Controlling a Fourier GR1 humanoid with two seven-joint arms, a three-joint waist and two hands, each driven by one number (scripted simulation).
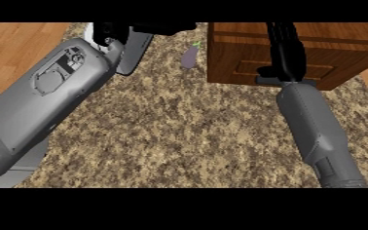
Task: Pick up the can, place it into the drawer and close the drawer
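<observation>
The right hand [286, 53] lies straight-fingered against the drawer [287, 53] at two o'clock. The left hand [115, 31], at eleven, can't be read. No can in sight — probably light, stiff, slick — best gripped round its sides. An eggplant [190, 57] lies nearby.

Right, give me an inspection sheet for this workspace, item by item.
Surface: speckled brown granite counter; wooden floor beyond its left edge.
Job's things: brown wooden drawer cabinet at upper right; can not seen.
Clutter: small purple eggplant lying left of the cabinet.
Hands: black left hand at the top edge, fingers unclear; black right hand stretched straight against the cabinet's front.
Cables: nothing seen.
Surroundings: grey flat object beside the left forearm, unidentifiable.
</observation>
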